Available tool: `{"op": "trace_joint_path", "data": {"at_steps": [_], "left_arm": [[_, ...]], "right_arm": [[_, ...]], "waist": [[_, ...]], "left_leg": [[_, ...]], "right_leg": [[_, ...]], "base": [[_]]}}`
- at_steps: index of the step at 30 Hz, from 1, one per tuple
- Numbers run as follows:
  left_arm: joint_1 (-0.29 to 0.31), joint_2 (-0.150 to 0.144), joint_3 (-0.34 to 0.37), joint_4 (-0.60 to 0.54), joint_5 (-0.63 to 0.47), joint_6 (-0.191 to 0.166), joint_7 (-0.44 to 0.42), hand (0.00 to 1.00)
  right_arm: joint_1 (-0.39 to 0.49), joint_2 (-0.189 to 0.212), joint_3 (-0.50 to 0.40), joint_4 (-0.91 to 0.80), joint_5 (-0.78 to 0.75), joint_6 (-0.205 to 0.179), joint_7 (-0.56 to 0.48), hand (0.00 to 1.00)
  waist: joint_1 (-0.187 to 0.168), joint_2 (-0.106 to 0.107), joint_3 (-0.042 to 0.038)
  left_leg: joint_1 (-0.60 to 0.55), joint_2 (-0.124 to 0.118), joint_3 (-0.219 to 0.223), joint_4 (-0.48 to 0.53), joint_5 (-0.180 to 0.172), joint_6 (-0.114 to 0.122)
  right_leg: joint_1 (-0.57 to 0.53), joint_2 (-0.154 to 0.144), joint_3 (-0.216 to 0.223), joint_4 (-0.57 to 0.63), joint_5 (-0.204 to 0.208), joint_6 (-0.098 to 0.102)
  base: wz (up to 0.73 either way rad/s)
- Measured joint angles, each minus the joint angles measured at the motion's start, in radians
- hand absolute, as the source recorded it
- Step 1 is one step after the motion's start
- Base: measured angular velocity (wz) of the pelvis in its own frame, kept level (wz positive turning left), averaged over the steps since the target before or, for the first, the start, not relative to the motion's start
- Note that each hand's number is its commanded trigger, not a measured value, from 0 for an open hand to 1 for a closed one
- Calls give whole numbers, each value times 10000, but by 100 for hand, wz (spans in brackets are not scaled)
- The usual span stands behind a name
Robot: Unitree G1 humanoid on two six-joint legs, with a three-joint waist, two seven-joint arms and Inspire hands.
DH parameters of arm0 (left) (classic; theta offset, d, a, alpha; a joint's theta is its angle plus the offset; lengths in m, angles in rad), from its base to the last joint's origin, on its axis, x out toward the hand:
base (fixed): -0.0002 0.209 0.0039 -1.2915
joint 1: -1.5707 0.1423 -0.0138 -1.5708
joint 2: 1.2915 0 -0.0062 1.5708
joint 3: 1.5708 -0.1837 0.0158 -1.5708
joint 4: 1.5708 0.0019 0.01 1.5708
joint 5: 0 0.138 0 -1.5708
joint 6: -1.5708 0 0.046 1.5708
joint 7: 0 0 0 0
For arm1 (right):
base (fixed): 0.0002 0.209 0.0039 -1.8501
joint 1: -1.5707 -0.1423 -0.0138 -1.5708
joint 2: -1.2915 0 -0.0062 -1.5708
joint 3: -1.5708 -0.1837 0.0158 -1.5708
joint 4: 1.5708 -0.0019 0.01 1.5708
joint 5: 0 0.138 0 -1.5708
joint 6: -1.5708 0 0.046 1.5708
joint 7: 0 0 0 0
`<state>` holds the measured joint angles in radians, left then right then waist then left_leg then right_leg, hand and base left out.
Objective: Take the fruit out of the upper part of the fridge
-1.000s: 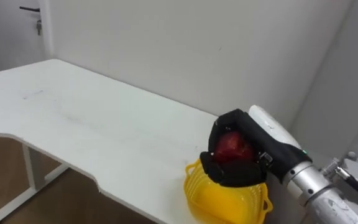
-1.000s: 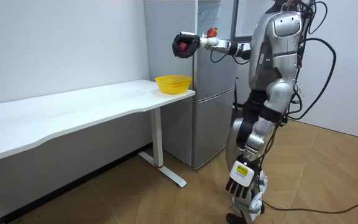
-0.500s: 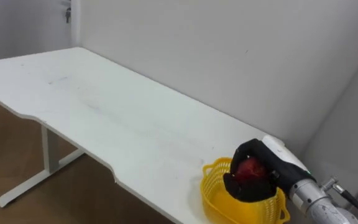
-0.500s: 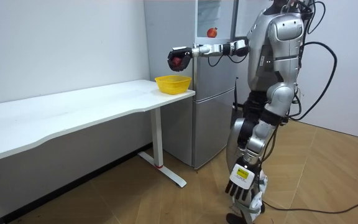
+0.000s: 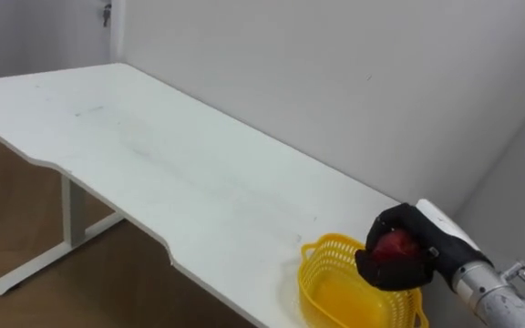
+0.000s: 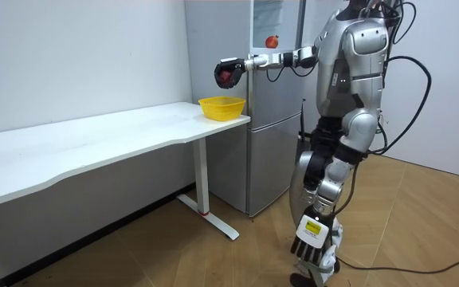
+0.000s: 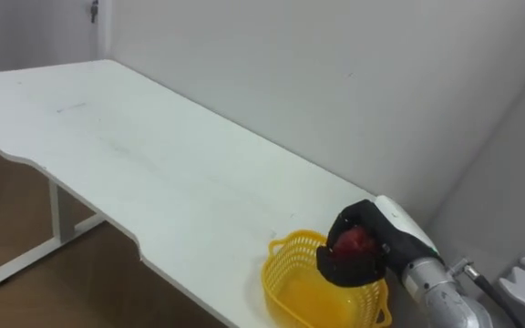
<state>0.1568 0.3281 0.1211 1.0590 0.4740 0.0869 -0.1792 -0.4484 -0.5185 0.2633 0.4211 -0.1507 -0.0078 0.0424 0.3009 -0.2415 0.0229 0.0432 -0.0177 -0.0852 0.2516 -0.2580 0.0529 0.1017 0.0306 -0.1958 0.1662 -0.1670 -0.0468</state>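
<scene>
One long white table (image 5: pixel 153 173) carries a yellow basket (image 5: pixel 331 296) at its end. Above the basket and clear of it, the right hand (image 5: pixel 397 275) has its fingers curled closely around a red apple (image 5: pixel 393 246). In the room view the left hand (image 6: pixel 309 241) hangs beside the leg with its fingers relaxed.

The robot stands upright, its right arm stretched out almost level at shoulder height towards the room view's left, the wrist in line with the forearm. The right hand (image 5: pixel 392 274), in a dark glove, has its fingers curled round a red fruit (image 5: pixel 393 246). The left arm hangs straight down beside the leg, with the left hand (image 6: pixel 308 245) low and its fingers relaxed, pointing at the floor.
</scene>
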Motion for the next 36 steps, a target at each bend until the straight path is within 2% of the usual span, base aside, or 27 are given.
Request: {"op": "trace_joint_path", "data": {"at_steps": [2, 5, 6, 7, 8, 12, 15, 18, 26, 36], "left_arm": [[-14, -2, -3, -2, 0, 1, 1, 0], [-26, -6, -50, -13, 0, 10, 0, 0], [-24, -22, -63, -13, 0, 14, 3, 0], [-23, -30, -71, -12, -4, 18, 7, 0], [-24, -49, -79, -12, -7, 26, 17, 0], [-61, -76, -276, -12, -9, 72, 91, 0], [-50, -87, -279, -18, -8, 87, 200, 0], [215, -81, -266, -302, -2, 128, 215, 0], [576, -107, -265, -595, -4, 171, 187, 0], [752, -79, -279, -673, -63, 173, 101, 0]], "right_arm": [[0, 0, 1, 38, 1, 2, 0, 100], [0, 0, 1, 40, 12, 2, 0, 100], [0, 0, 0, 43, 10, 2, 0, 95], [0, 0, 0, 43, 22, 2, 0, 56], [0, 0, 1, 43, 65, 2, -6, 0], [0, 0, 3, 43, 186, 1, -96, 0], [0, 0, 3, 43, 286, 1, -123, 0], [0, -39, 13, 157, 281, 2, -195, 0], [-1, -50, 12, 373, 299, 54, -330, 0], [0, -49, 85, -225, 92, 46, -665, 0]], "waist": [[-1, 44, 25], [-13, 113, 20], [-14, 150, 12], [-25, 169, 7], [-31, 213, 6], [-75, 392, -14], [-146, 530, -76], [-234, 709, -174], [-244, 605, -237], [-301, 489, -135]], "left_leg": [[-17, 3, 12, 2, -6, -7], [-72, 4, 26, 45, -9, -12], [-80, 3, 26, 67, -9, -13], [-82, 3, 26, 74, -9, -13], [-88, 3, 26, 88, -9, -13], [-153, -5, 31, 214, -13, -19], [-148, -14, 20, 213, -13, -20], [-125, -24, 20, 208, -10, -22], [-138, -22, 14, 150, -5, -30], [-169, -49, 8, 174, -9, -25]], "right_leg": [[-16, 2, -16, 0, 0, 0], [-50, 1, -44, 0, 0, 0], [-50, 0, -74, 1, 0, 0], [-49, 0, -83, 2, 0, 0], [-48, -1, -79, 3, 0, 0], [-48, -12, -61, 9, 1, 1], [-47, -23, -68, 11, 1, 1], [-45, -35, -50, 15, 0, 2], [-41, -31, -109, 21, -3, 5], [-45, -43, -110, 13, -3, 6]], "base": [[0], [0], [0], [0], [0], [2], [0], [-3], [-1], [0]]}}
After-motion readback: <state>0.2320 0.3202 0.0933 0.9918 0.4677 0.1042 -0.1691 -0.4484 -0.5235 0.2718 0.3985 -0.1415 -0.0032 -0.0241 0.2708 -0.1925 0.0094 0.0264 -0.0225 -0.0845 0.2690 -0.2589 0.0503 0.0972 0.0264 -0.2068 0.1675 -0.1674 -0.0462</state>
